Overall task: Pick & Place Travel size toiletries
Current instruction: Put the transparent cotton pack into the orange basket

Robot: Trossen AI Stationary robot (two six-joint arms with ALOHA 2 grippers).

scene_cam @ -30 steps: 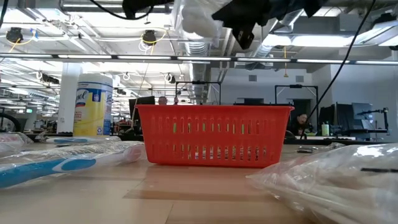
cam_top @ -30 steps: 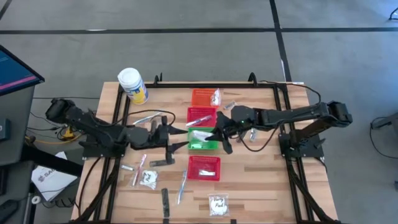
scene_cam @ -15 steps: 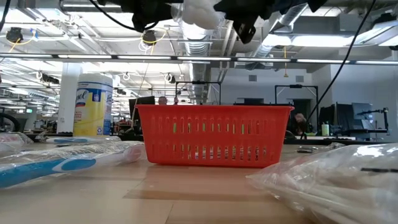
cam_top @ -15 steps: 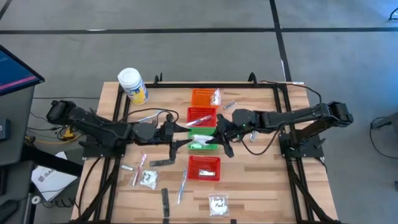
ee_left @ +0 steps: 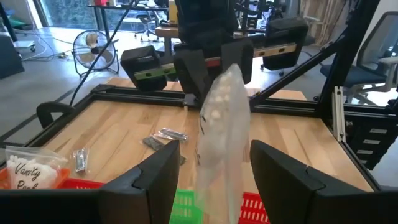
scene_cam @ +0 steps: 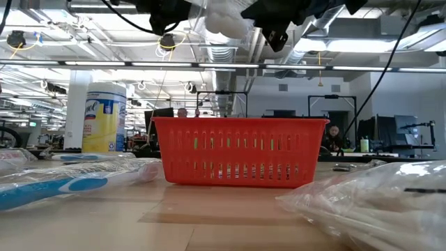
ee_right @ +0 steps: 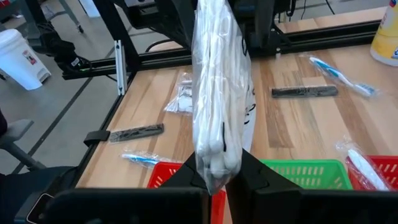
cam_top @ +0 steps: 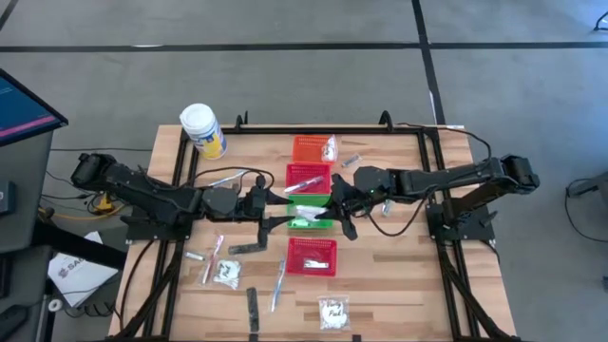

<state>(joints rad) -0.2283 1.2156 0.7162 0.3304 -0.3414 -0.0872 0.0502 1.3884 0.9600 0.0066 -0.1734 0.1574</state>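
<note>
While the right gripper [ee_right: 216, 177] pinches one end of a clear sachet [ee_right: 214, 93] above the green basket [cam_top: 309, 222] and the left gripper [ee_left: 211, 177] gapes around it, the limp, slippery packet looks best held by an edge, detail only the wrist cameras reveal.

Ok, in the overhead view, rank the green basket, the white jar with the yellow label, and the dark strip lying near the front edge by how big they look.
1. Green basket, though arms partly cover it.
2. White jar, a little smaller; it stands nearer the camera, so these two are close.
3. Dark strip, clearly smallest and thinnest.
</note>
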